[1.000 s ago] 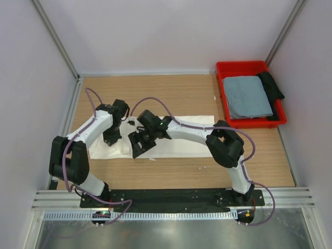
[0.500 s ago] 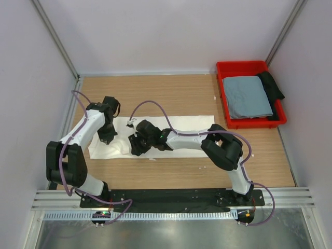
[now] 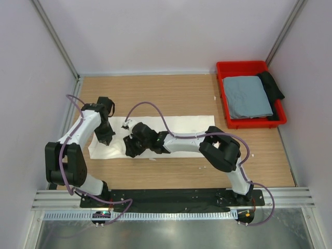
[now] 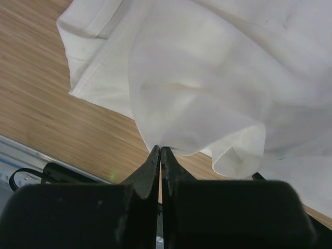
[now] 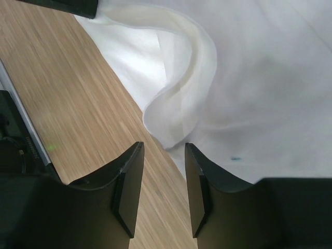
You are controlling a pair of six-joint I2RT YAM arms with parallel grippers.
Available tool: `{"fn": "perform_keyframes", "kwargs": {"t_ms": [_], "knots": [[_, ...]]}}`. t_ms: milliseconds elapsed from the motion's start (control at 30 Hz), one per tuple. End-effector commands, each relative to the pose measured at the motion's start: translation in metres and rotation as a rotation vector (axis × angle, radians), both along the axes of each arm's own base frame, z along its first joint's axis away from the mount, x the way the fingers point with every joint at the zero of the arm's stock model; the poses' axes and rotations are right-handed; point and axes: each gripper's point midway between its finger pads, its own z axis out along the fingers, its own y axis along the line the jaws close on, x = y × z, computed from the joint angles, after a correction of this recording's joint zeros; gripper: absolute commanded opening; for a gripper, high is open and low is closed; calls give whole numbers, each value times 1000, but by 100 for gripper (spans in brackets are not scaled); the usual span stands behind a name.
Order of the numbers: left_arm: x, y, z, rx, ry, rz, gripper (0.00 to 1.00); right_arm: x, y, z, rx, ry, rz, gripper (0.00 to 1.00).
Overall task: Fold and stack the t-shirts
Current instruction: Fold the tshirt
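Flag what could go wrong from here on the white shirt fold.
1. The left gripper has its jaws shut on the white t-shirt only at their very tips; that thin pinch may slip once it pulls.
2. The right gripper stands with jaws open over the table beside the shirt's curled-up edge; closing there may miss or catch one layer only.
3. Both work at the shirt's left end, close together; a collision is possible.
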Motion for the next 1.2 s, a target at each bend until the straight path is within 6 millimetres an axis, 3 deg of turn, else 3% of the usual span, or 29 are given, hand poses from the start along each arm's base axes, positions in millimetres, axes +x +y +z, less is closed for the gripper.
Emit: {"fn": "perform_keyframes", "kwargs": {"t_ms": [0,333,433,500,700,833,1000,1167], "knots": [[3,1,2,-37,-29,28,0,7,25,21,76,-37,0,43],[2,5,1,-56,-27,58,0,9,24,7,32,-30,-15,34],[-2,8,2,-55,-21,82,0,7,24,9,23,-31,3,14],[-10,12,2,-47,-4,117,0,0,27,22,47,-15,41,3],[-42,26,-4,-46,66,255,0,-35,23,38,73,99,181,1],[-51,31,-7,-63,81,320,0,-47,18,44,84,141,211,1],[-53,34,-7,-77,89,368,0,-46,13,36,51,145,205,1],[-71,14,-6,-173,119,435,0,-34,2,24,14,181,154,2]]}}
